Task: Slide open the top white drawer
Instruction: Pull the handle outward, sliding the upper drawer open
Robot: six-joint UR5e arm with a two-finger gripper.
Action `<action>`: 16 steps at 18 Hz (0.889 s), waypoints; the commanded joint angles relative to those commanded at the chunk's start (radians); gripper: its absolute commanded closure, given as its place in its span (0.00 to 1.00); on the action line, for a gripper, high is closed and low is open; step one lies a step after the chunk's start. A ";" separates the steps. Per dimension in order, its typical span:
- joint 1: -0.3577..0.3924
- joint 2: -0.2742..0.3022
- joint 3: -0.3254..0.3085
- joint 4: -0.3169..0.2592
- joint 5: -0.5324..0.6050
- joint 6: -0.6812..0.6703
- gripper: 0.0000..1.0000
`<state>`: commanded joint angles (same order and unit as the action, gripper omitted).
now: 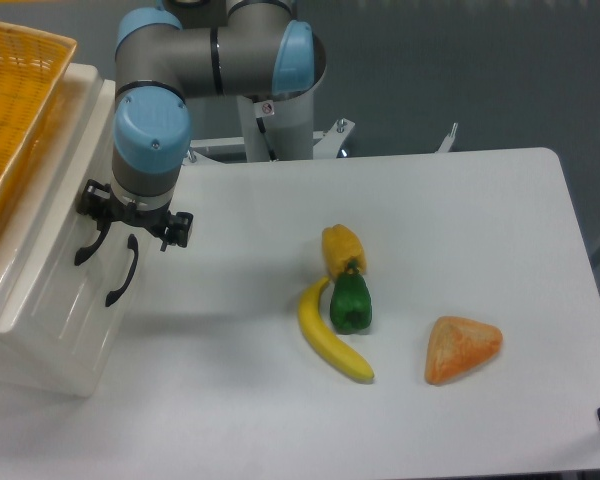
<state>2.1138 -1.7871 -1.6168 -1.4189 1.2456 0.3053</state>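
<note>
Gripper at the upper handle, drawer not yet out

Cabinet sits at the table's left edge, its cream front tilted toward my camera. 2 black curved handles show on it: the upper one [90,243] belongs to the top white drawer [55,225], the lower handle [122,270] to the lower drawer [75,320]. I see no gap between the top drawer's front and the cabinet, so I judge it closed.

The gripper [133,222] hangs off the blue wrist straight above the upper handle, fingers pointing down at the drawer front. 1 dark finger sits left near the handle's upper end, the other to the right by the lower handle's top. Fingers look spread, but I cannot tell whether they hold the handle. That placement makes sense to me: the handle is the only purchase on a glossy front.

A yellow woven basket [20,80] rests on the cabinet top. Banana [330,345], green pepper [350,300], yellow pepper [342,247] and an orange wedge-shaped item [462,348] lie well apart to the right, clear of the pull path, I judge.
</note>
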 joint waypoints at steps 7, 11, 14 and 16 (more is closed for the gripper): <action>0.034 0.002 0.002 -0.002 0.011 0.002 0.00; 0.046 0.003 0.003 -0.002 0.025 0.003 0.00; 0.061 0.005 0.003 -0.002 0.026 0.040 0.00; 0.078 0.005 0.003 -0.002 0.026 0.064 0.00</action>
<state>2.1920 -1.7825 -1.6137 -1.4205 1.2717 0.3696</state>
